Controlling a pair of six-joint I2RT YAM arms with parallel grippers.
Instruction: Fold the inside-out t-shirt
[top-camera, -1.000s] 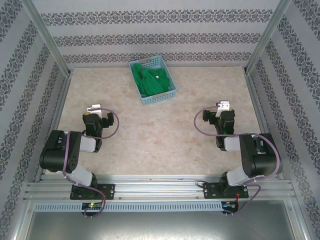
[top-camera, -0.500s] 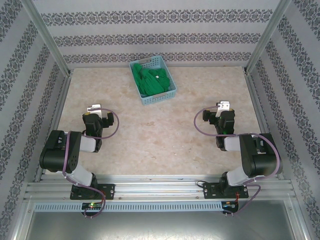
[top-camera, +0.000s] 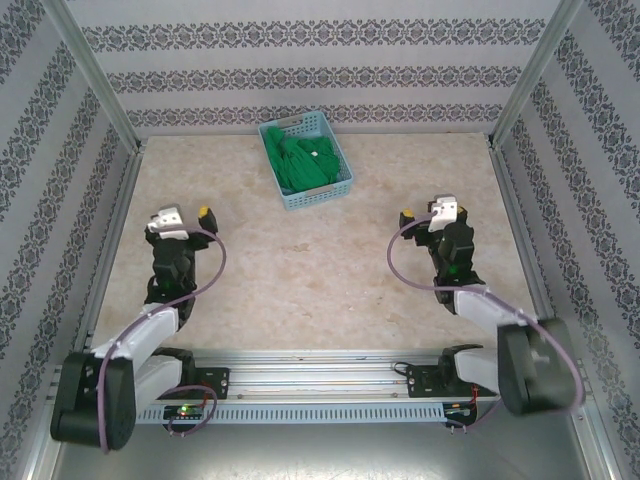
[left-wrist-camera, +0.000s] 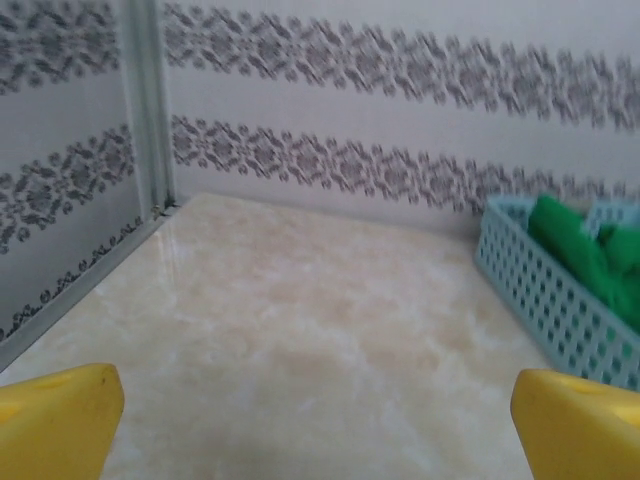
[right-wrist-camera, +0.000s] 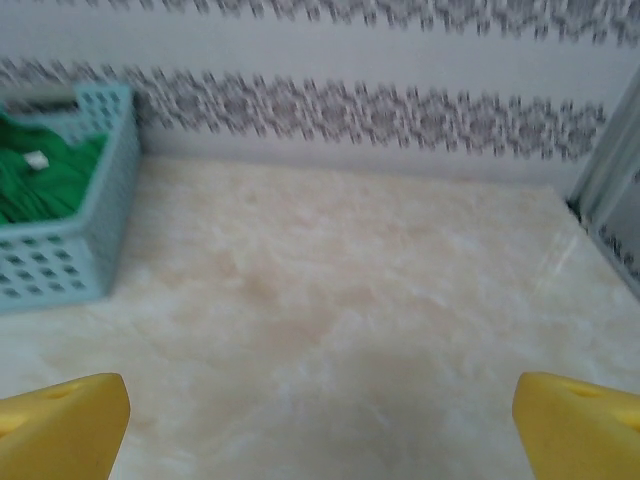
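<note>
Two spread grippers, one crumpled green shirt

Bunched in soft folds, the inside-out t-shirt (top-camera: 303, 165) fills the light blue basket (top-camera: 318, 198), a rectangular plastic lattice standing askew at the middle of the worktop's (top-camera: 300, 270) far edge. A small white tag (top-camera: 313, 153) lies on top of the cloth; any writing on it is too small to read. The worktop is smooth, glossy and marbled beige. The left gripper (top-camera: 185, 215) is near the left edge, its blunt yellow fingertips (left-wrist-camera: 55, 420) wide apart with nothing between them. The right gripper (top-camera: 425, 212) is toward the right edge, likewise parted and empty, well apart from the basket. Matte walls (top-camera: 300, 60) carry grey floral bands.
</note>
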